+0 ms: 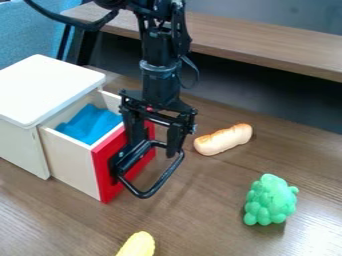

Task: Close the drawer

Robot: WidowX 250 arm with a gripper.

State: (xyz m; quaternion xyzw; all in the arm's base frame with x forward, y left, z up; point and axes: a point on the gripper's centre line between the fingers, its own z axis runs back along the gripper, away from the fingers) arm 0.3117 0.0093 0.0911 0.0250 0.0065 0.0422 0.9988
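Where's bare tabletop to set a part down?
Bare: table between the handle and green toy, below the bread roll; also front-left, between white cabinet and yellow toy. Crowded: the drawer's red front, where the gripper hangs at the handle.

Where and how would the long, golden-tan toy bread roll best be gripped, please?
I'd grip the golden-tan toy bread roll around its middle, from straight above, closing across its narrow width: it lies lengthwise on the brown wood-grain table, with both long sides free.
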